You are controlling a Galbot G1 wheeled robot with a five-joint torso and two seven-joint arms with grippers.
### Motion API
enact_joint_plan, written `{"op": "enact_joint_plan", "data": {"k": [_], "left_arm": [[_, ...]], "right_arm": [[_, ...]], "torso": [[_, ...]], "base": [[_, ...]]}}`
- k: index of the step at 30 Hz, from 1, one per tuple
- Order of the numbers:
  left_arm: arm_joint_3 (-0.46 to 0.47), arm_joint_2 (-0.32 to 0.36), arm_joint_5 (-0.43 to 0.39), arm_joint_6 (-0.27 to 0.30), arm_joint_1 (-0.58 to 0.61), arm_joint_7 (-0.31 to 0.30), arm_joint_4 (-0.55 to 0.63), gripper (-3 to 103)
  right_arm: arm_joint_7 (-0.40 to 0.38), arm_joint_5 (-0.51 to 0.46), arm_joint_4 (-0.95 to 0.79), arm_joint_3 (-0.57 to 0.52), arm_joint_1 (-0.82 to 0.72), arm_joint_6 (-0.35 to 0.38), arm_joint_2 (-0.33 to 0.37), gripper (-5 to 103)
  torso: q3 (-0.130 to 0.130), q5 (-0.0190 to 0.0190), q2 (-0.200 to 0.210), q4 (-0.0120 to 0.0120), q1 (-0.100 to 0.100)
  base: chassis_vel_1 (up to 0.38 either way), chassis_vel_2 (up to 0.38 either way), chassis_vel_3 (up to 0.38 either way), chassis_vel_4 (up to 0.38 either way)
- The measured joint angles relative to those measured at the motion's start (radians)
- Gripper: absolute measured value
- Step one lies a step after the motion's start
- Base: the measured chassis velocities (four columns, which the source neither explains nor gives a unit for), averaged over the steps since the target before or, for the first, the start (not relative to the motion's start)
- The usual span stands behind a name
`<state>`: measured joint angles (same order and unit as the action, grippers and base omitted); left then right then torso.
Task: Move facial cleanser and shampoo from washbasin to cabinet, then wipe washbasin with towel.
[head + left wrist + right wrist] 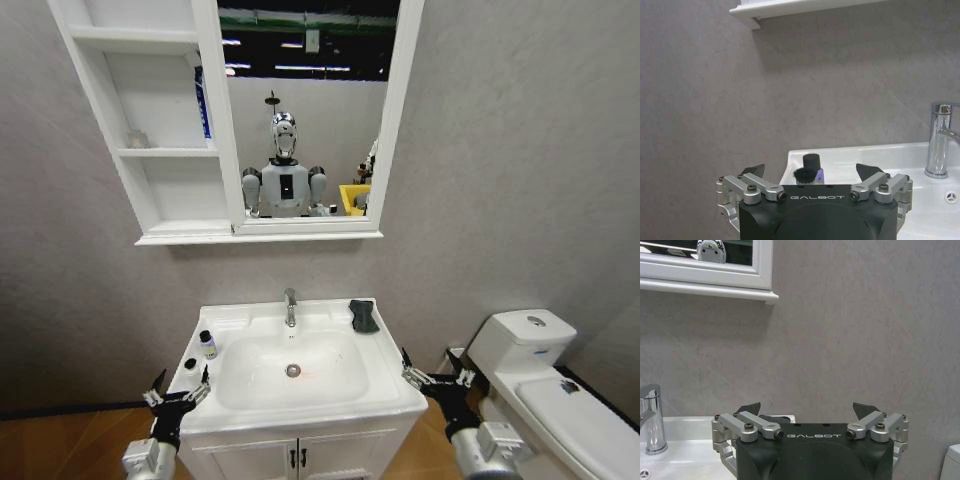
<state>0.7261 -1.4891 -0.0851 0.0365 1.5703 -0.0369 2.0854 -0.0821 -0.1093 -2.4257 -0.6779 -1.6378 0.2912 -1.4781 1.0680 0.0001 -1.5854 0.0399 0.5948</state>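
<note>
Head view: both grippers wait low at the washbasin's (300, 415) front corners, fingers spread and holding nothing.

Left gripper (177, 389) sits just beside the basin's left front corner, near two small dark-capped bottles (207, 344) on the left ledge. Right gripper (437, 376) hangs off the right front corner. Dark towel (364, 315) lies on the back right ledge beside the tap (291, 306). Cabinet (150, 120) hangs on the wall above, a blue item (203, 105) standing on its shelf.

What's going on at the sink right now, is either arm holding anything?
Neither. The left gripper sits open at the washbasin's front left corner, the right gripper open at its front right corner. A small bottle with a black cap and a lower black-capped item stand on the basin's left ledge. The towel lies at the back right, beside the tap.
</note>
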Motion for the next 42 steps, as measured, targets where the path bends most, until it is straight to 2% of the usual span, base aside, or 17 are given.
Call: {"op": "enact_joint_plan", "data": {"k": [4, 6, 11, 13, 17, 23, 24, 26, 28, 29, 31, 32, 35, 36, 38, 39, 42], "left_arm": [[-0.026, 0.01, 0.006, -0.038, -0.014, -0.004, -0.065, 100], [-0.032, 0.012, 0.006, -0.039, -0.032, -0.013, -0.093, 100], [-0.039, 0.013, 0.001, -0.014, -0.095, -0.029, -0.163, 100], [-0.058, 0.016, -0.01, 0.022, -0.133, -0.048, -0.193, 100], [-0.071, 0.016, -0.01, 0.043, -0.179, -0.072, -0.234, 100], [-0.074, 0.016, -0.009, 0.055, -0.221, -0.086, -0.26, 100], [-0.074, 0.016, -0.005, 0.055, -0.226, -0.088, -0.263, 103], [-0.072, 0.016, -0.005, 0.054, -0.226, -0.09, -0.263, 100], [-0.069, 0.017, -0.004, 0.052, -0.218, -0.094, -0.259, 90], [-0.069, 0.017, -0.004, 0.052, -0.218, -0.094, -0.259, 90], [-0.067, 0.017, -0.004, 0.052, -0.209, -0.097, -0.253, 80], [-0.067, 0.017, -0.004, 0.052, -0.209, -0.097, -0.253, 80], [-0.064, 0.017, -0.004, 0.049, -0.203, -0.099, -0.248, 63], [-0.064, 0.017, -0.004, 0.049, -0.203, -0.099, -0.248, 63], [-0.064, 0.017, -0.005, 0.048, -0.203, -0.1, -0.246, 52], [-0.064, 0.017, -0.005, 0.048, -0.203, -0.1, -0.246, 52], [-0.063, 0.017, -0.008, 0.049, -0.201, -0.1, -0.237, 36]], "right_arm": [[-0.008, -0.002, -0.006, -0.002, -0.003, 0.0, -0.008, 100], [-0.011, -0.001, -0.011, 0.001, -0.003, 0.0, -0.011, 100], [-0.022, -0.004, -0.032, 0.0, -0.005, 0.002, -0.013, 100], [-0.039, -0.016, -0.05, -0.006, -0.007, 0.004, -0.016, 100], [-0.055, -0.026, -0.069, -0.013, -0.007, 0.006, -0.02, 100], [-0.071, -0.04, -0.076, -0.015, -0.007, 0.007, -0.023, 100], [-0.074, -0.044, -0.076, -0.015, -0.006, 0.007, -0.024, 100], [-0.074, -0.047, -0.076, -0.013, -0.005, 0.007, -0.025, 100], [-0.075, -0.051, -0.076, -0.011, -0.003, 0.007, -0.025, 100], [-0.075, -0.051, -0.076, -0.011, -0.003, 0.007, -0.025, 100], [-0.075, -0.055, -0.074, -0.011, 0.0, 0.007, -0.024, 100], [-0.075, -0.055, -0.074, -0.011, 0.0, 0.007, -0.024, 100], [-0.076, -0.058, -0.07, -0.011, 0.005, 0.01, -0.02, 100], [-0.076, -0.058, -0.07, -0.011, 0.005, 0.01, -0.02, 100], [-0.077, -0.058, -0.068, -0.008, 0.009, 0.012, -0.019, 100], [-0.077, -0.058, -0.068, -0.008, 0.009, 0.012, -0.019, 100], [-0.08, -0.058, -0.065, -0.006, 0.013, 0.015, -0.018, 100]], "torso": [[0.0, -0.0001, 0.0, 0.0001, 0.0], [0.0, 0.0, 0.0, 0.0, 0.0], [0.0, -0.0002, 0.0, 0.0, 0.0], [0.0, -0.0001, 0.0, 0.0001, 0.0], [0.0, -0.0002, 0.0, 0.0001, 0.0], [0.0, -0.0001, 0.0, 0.0001, 0.0], [0.0, -0.0001, 0.0, 0.0002, 0.0], [0.0, -0.0001, 0.0, 0.0001, 0.0], [0.0, -0.0001, 0.0, -0.0001, 0.0], [0.0, -0.0001, 0.0, -0.0001, 0.0], [0.0, -0.0001, 0.0, 0.0, 0.0], [0.0, -0.0001, 0.0, 0.0, 0.0], [0.0, -0.0001, 0.0, 0.0, 0.0], [0.0, -0.0001, 0.0, 0.0, 0.0], [0.0, -0.0001, 0.0, 0.0, 0.0], [0.0, -0.0001, 0.0, 0.0, 0.0], [0.0, -0.0002, 0.0, 0.0001, 0.0]], "base": [[0.0, 0.0, 0.0, 0.0], [0.0, 0.0, 0.0, 0.0], [0.0, 0.0, 0.0, 0.0], [0.0, 0.0, 0.0, 0.0], [0.0, 0.0, 0.0, 0.0], [0.0, 0.0, 0.0, 0.0], [0.0, 0.0, 0.0, 0.0], [0.0, 0.0, 0.0, 0.0], [0.0, 0.0, 0.0, 0.0], [0.0, 0.0, 0.0, 0.0], [0.0, 0.0, 0.0, 0.0], [0.0, 0.0, 0.0, 0.0], [0.0, 0.0, 0.0, 0.0], [0.0, 0.0, 0.0, 0.0], [0.0, 0.0, 0.0, 0.0], [0.0, 0.0, 0.0, 0.0], [0.0, 0.0, 0.0, 0.0]]}}
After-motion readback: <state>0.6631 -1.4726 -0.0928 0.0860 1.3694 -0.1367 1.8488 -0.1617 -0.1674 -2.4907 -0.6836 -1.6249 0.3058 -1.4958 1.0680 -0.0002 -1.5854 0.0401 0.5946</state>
